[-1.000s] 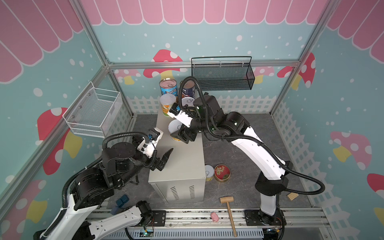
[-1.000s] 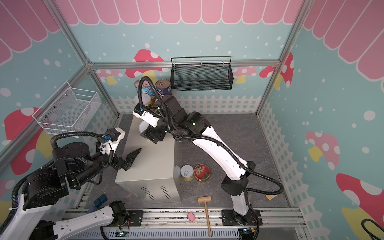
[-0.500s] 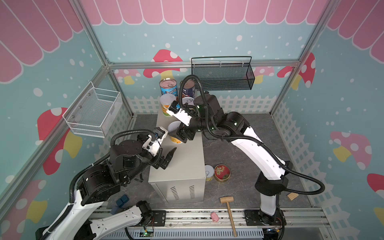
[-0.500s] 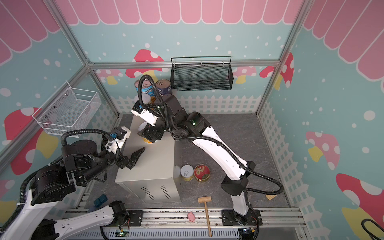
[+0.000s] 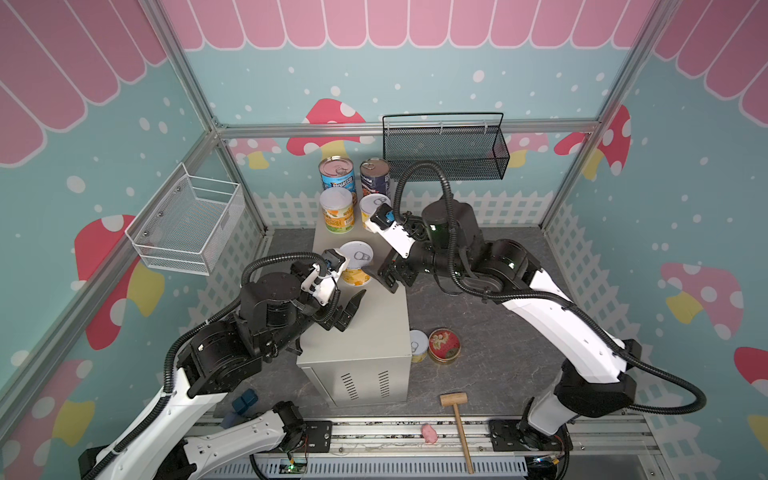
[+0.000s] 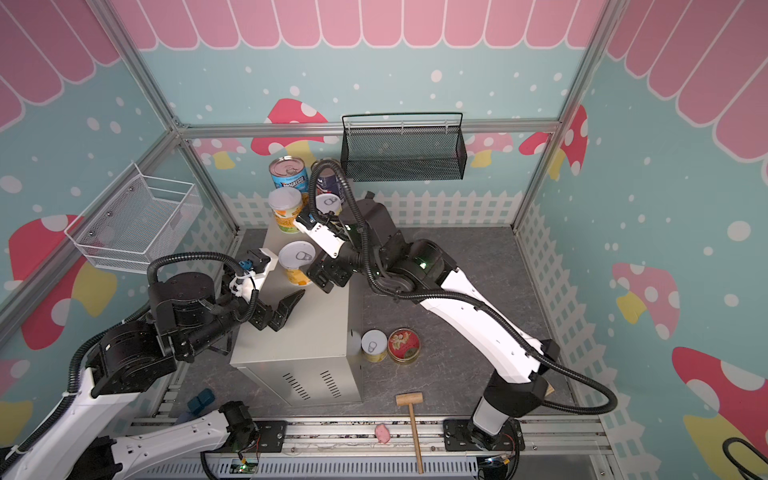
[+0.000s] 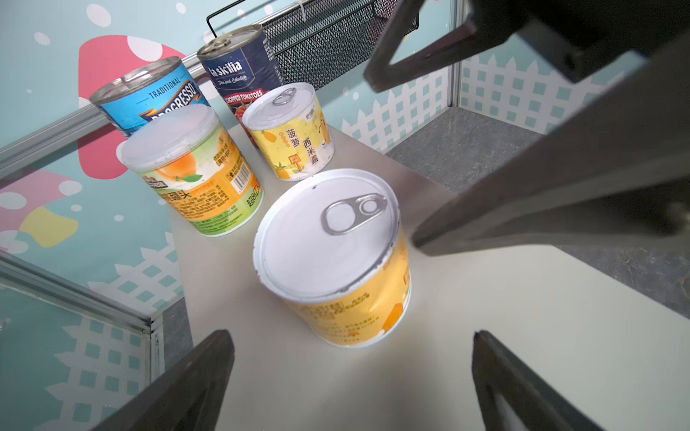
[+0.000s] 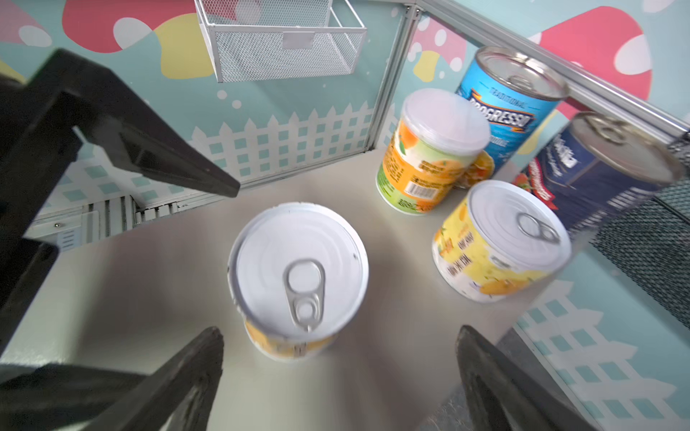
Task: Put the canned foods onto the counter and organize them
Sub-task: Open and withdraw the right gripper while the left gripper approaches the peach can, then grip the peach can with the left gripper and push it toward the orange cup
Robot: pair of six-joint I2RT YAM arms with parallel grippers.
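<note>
We see five cans standing upright on the bench, a beige metal cabinet in the middle of the grey floor. At its far end the light-blue Progresso can and the navy chopped-tomatoes can stand side by side. Just in front of them stand the orange-and-green can with its clear plastic lid and the pineapple can. Nearer the middle of the bench top, apart from those four, stands the pull-tab yellow can.

The right claw hangs just beside this can, over the bench's right edge. Its jaws are spread wide and grip nothing; in the right wrist view the can sits ahead of both fingertips, clear of them. The left claw hovers over the bench top on the near side of the same can, also wide open and empty. In the left wrist view the can stands beyond its fingers, untouched.

On the floor, just beside the bench's right side, stands a fourth short yellow can. The flat gold tin with a red lid lies next to it; we cannot tell whether the two touch. Nearer the front lie a wooden mallet and a small pink toy. A black mesh basket hangs on the back wall and a white wire basket on the left wall.
</note>
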